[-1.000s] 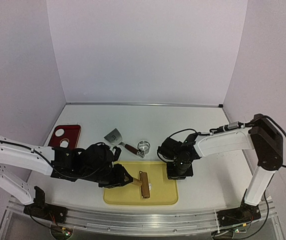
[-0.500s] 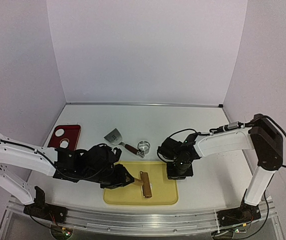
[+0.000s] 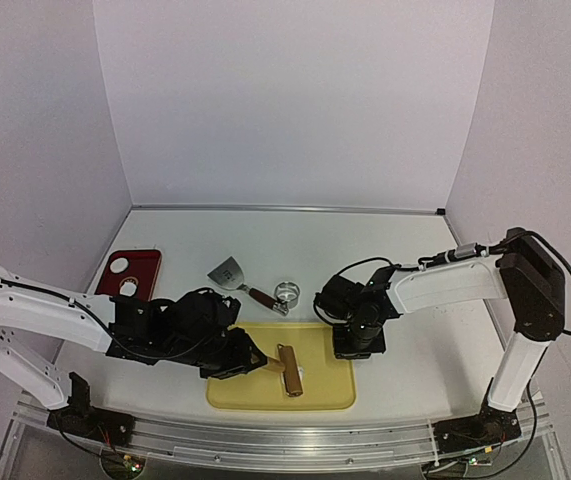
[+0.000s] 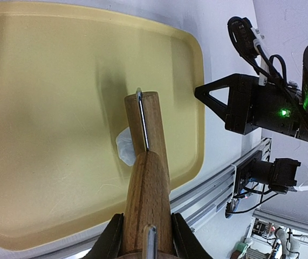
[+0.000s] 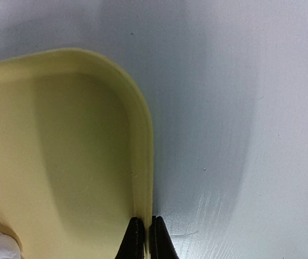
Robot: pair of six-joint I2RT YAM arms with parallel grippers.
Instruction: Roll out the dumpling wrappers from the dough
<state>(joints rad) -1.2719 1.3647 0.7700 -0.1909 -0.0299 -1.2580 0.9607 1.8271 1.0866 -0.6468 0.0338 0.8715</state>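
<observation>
My left gripper (image 3: 255, 360) (image 4: 147, 237) is shut on the handle of a wooden rolling pin (image 3: 290, 370) (image 4: 145, 162). The pin's roller lies on a small white dough lump (image 4: 124, 148) in the yellow tray (image 3: 325, 395) (image 4: 46, 108). The dough also shows in the right wrist view (image 5: 0, 245). My right gripper (image 3: 350, 345) (image 5: 144, 237) is shut on the tray's right rim (image 5: 143, 162). Two small flat round white dumpling wrappers lie on the red plate (image 3: 140, 262) at the left.
A metal ring cutter (image 3: 286, 292) and a metal scraper (image 3: 230, 272) with a reddish handle lie just behind the tray. The table's front rail (image 4: 218, 183) runs close past the tray's near edge.
My left gripper and the rolling pin have shifted slightly to the right over the dough. The right arm and the tray have not moved.
</observation>
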